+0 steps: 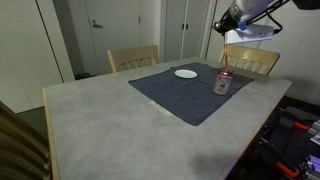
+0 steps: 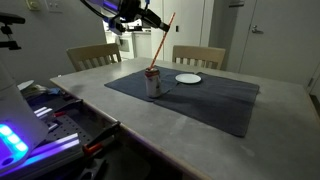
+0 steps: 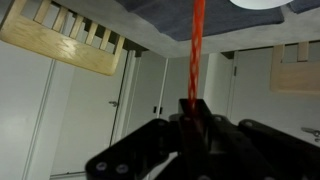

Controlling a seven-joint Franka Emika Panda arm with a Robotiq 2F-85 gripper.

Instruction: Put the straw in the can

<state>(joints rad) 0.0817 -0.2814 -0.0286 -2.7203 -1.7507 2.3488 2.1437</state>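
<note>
The thin red-orange straw slants down from my gripper to the top of the can. The silvery can with red marking stands upright on a dark mat. The straw's lower tip meets the can's top; whether it is inside I cannot tell. In the wrist view, which is upside down, the straw runs up from between the black fingers of my gripper, which is shut on it. The can is hidden there.
A flat white plate lies on the mat beyond the can. Two wooden chairs stand at the far side of the grey table. Cluttered equipment sits beside the table edge.
</note>
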